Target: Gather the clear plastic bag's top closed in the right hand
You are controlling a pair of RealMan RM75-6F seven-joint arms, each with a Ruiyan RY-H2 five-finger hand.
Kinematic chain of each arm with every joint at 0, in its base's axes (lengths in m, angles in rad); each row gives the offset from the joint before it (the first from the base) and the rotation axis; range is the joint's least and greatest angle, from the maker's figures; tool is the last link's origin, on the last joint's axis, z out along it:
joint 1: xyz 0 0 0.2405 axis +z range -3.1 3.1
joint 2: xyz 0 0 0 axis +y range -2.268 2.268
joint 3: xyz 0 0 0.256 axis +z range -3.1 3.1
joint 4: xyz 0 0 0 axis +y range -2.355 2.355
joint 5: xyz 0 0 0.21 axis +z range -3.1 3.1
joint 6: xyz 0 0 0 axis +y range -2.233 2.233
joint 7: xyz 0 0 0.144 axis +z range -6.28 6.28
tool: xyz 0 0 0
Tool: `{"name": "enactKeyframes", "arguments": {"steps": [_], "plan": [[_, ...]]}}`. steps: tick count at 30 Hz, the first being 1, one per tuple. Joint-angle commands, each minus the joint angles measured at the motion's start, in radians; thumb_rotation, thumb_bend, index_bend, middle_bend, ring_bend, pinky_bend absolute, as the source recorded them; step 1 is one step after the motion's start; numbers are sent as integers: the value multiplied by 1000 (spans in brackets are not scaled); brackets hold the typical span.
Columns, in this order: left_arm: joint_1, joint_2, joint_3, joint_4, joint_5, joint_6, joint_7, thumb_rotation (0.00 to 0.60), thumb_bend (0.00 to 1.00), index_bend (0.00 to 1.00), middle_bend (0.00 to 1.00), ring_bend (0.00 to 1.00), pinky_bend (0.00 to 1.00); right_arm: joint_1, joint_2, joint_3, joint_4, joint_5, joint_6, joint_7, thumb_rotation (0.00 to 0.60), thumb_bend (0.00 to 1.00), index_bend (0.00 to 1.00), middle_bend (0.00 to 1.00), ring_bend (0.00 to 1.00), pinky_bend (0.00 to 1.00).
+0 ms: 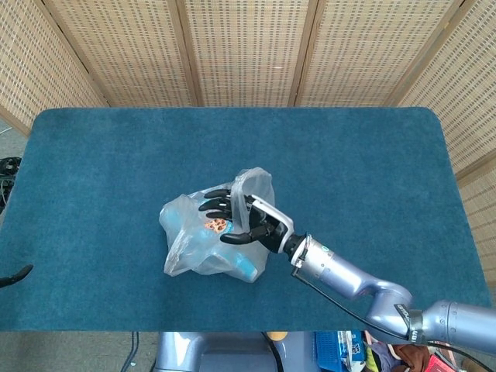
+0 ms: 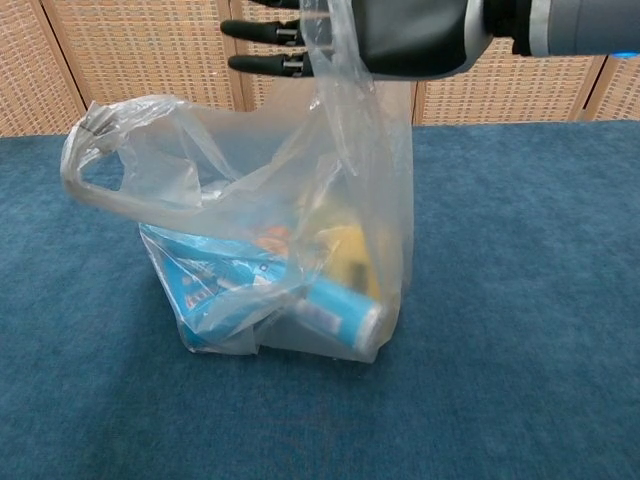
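I see a blue table (image 1: 116, 155) with a clear bag (image 1: 205, 240) standing near its middle, a little toward my side. Inside it lie a blue packet (image 2: 215, 285), something yellow I cannot identify, and a small printed wrapper.

My right hand (image 1: 244, 217) hovers over the bag's mouth. Its fingers (image 2: 262, 37) are spread and stretched out toward the left, above the opening. One handle loop (image 2: 340, 110) is draped over the hand and rises taut to it, so the hand carries that side of the bag; I cannot tell whether the thumb pinches the film. The other handle (image 2: 95, 160) sags out to the left, apart from the hand and not gathered. Only a fingertip of my left hand is in view, at the left edge.

What could go wrong, as I judge it: if I close the fingers now, I would likely catch only the near loop and leave the far one outside, so the top stays open. If I lift while closing, the draped film could slide off, or the bag could tip and spill. The thin plastic may also snag on a fingertip and tear.

There is open room on every side. The bag sits well away from all table edges, and nothing else stands near it. The wicker screen (image 1: 248, 46) behind the table is well clear of my arm.
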State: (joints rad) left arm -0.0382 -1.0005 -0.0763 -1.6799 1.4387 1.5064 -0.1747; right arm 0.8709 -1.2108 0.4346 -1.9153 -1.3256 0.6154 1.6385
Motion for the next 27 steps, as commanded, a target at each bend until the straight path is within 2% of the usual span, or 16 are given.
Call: {"name": "enactKeyframes", "arguments": {"steps": [1,6,16,23,27], "plan": [[-1,1,-1,1,-3,-1,-1,600,151,0,0,0,0,23,-5,-14,4,-51,-47,17,600,55,274,334,173,138],[-3,0,-5,5,-6,-3,-6,600,151,0,0,0,0,34,-7,-40,15,-109,-55,-22,600,135,298,359,200,143],[-29,-4,-28,21,8,-4,-17,600,152,0,0,0,0,50,-10,-91,42,-113,-41,-247,600,350,318,377,212,156],[-114,-16,-70,81,97,-11,-38,600,152,0,0,0,0,40,-16,-117,41,-55,-8,-405,600,368,318,378,208,156],[-185,-43,-71,139,201,-26,-79,600,152,0,0,0,0,30,-12,-124,33,-30,7,-457,600,370,318,377,203,156]]}}
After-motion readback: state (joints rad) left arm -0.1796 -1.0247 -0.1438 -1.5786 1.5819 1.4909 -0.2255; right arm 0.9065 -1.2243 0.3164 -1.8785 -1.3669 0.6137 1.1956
